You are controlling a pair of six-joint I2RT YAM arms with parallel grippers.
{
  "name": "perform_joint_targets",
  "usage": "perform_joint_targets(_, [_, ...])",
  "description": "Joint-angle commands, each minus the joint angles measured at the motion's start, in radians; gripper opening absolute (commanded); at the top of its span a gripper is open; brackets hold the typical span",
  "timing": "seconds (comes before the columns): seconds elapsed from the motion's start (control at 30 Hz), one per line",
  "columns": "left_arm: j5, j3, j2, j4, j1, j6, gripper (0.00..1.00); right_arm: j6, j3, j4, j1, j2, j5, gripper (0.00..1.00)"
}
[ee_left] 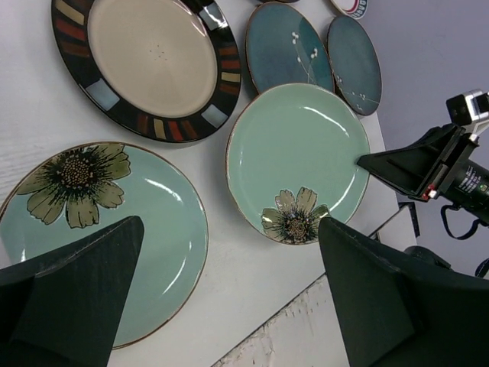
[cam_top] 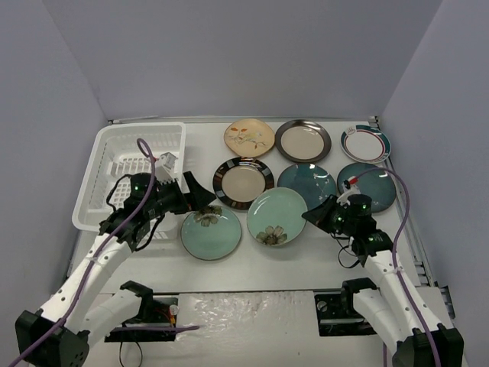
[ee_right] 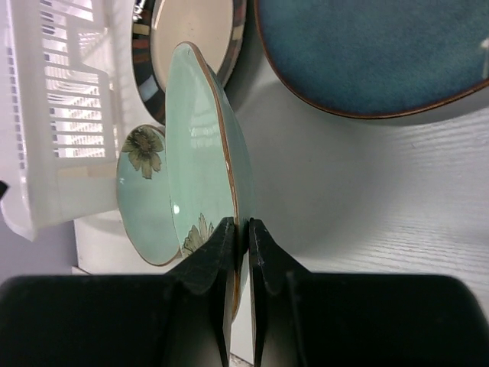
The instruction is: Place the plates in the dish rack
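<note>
The white slotted plastic dish rack is sitting at the far left of the white table, and all eight round ceramic plates are outside it, to its right. The left gripper is hovering just beside the rack with its jaws spread wide, holding nothing, above the left light teal flowered plate. Behind that plate, a dark-rimmed beige plate and a tan floral plate are resting flat. The right light teal flowered plate is held in the air above the middle of the table. The right gripper is pinching the right rim of this plate, with its jaws closed down to the thickness of the rim. That edge is lifted off the table.
</note>
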Motion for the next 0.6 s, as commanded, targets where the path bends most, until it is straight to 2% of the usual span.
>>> perform_joint_targets(0.0, [0.001, 0.051, 0.078, 0.159, -0.046, -0.047, 0.97, 0.127, 0.073, 0.282, -0.013, -0.024, -0.124, 0.00])
perform_joint_targets(0.27, [0.014, 0.102, 0.225, 0.257, -0.122, -0.079, 0.97, 0.274, 0.028, 0.565, -0.013, -0.015, -0.195, 0.00])
perform_joint_targets(0.57, [0.076, 0.152, 0.311, 0.368, -0.163, -0.126, 0.97, 0.375, 0.021, 0.743, -0.013, 0.017, -0.243, 0.00])
